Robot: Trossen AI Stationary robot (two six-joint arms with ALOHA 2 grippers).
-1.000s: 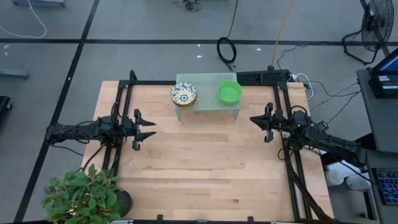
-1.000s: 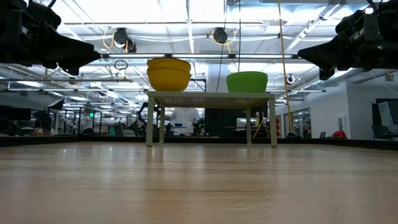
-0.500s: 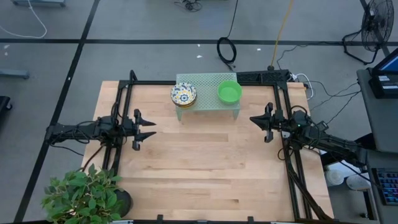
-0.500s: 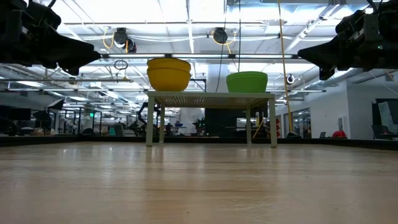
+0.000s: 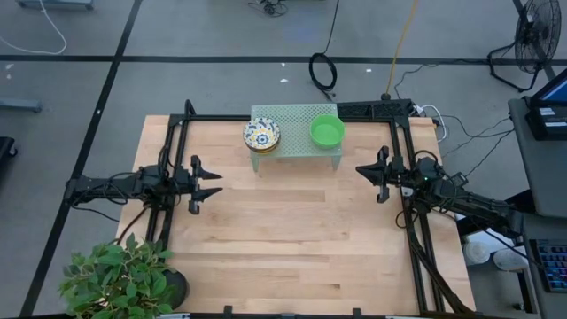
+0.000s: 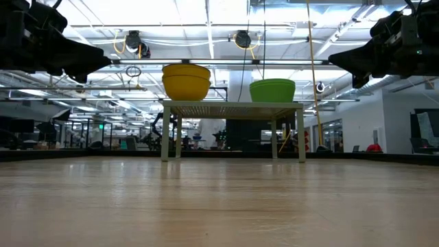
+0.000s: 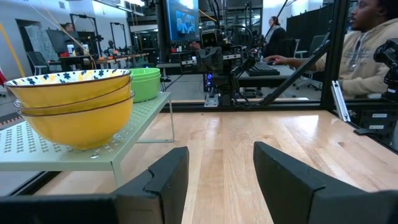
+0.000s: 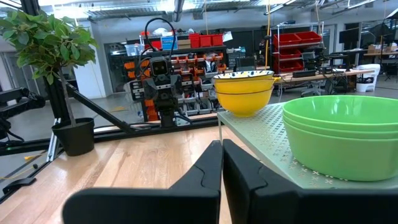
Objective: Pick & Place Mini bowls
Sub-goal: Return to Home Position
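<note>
Leaves of a potted plant (image 5: pixel 120 275) crowd the surface's (image 5: pixel 292 239) left corner, well away from the work. Past it the left arm reaches in from the left edge. The left pincer (image 5: pixel 213 182) points inward over bare wood and is released: its wrist view shows the fingers (image 7: pixel 165 180) partly open with nothing between them.

Ahead of it, toward the far edge, stands the rack (image 5: pixel 297 113), its long axis running left to right across the surface. On the rack's left end sit the floral bowls (image 5: pixel 261 135), nested in one stack, yellow outside and patterned within. On the right end, apart from them, sit the green bowls (image 5: pixel 327 131), likewise nested. No bowl shows on the wood below.

Farther right, the right arm mirrors the left from the right edge. The right pincer (image 5: pixel 361 168) points inward and is clenched on nothing, the fingers (image 8: pixel 205 168) pressed together in its wrist view.

Both pincers hang well apart from the rack, each on its own side. The left is nearer the floral stack, the right nearer the green. Being round, the bowls offer no preferred axis of approach; only the rack's length matters. By my reading the placing is done and the arms are parked or nearly so. No reach toward either stack looks called for.
</note>
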